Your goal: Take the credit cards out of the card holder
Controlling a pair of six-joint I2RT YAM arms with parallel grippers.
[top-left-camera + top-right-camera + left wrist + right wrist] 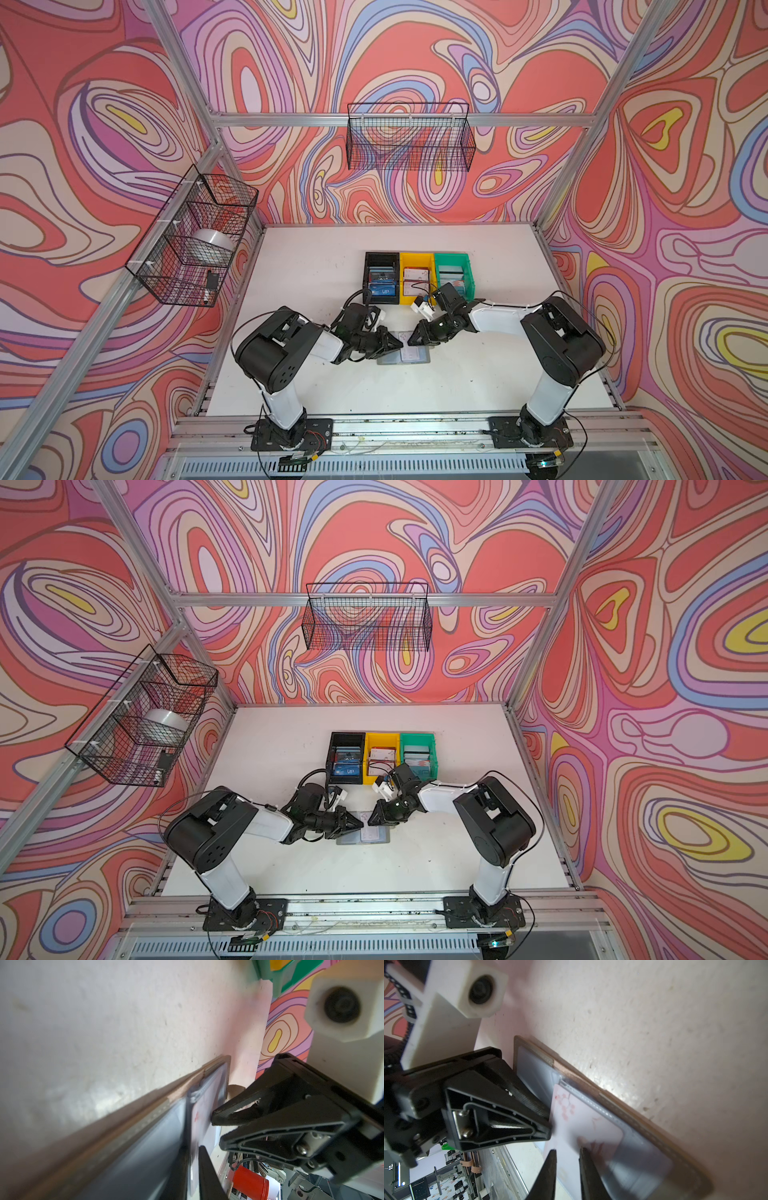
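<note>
Where the left wall carries a black wire basket (174,274), a silver roll (214,245) sits inside it, well apart from the tabletop (457,386). The left arm (282,349) reaches in from the front-left corner toward the middle, with the left gripper (400,344) low over the left half of the card holder (424,359). The card holder lies open and flat, about midway between the tabletop's left and right edges and somewhat nearer the front edge than the back one. In the right wrist view the left gripper's 2 fingers (529,1103) meet at the edge of 1 credit card (583,1124) and are clenched on it. In the left wrist view that white edge runs between them. The credit card, white with small red marks, lies across the holder's clear sleeves (643,1159); I cannot tell how much of it sits inside a sleeve. Just to the right, the right gripper (411,341) faces the left one across the card. Its jaws stand a little apart, tips down at the card and sleeve, with nothing plainly pinched between them. Behind both grippers, nearer the back edge, 3 bins stand touching in a row:
- a black bin (367,274) with blue VIP cards (382,289)
- a yellow bin (415,300) with white red-marked cards (415,276)
- a green bin (451,257) with teal cards (451,276)

The right arm (561,340) enters from the front-right corner.
</note>
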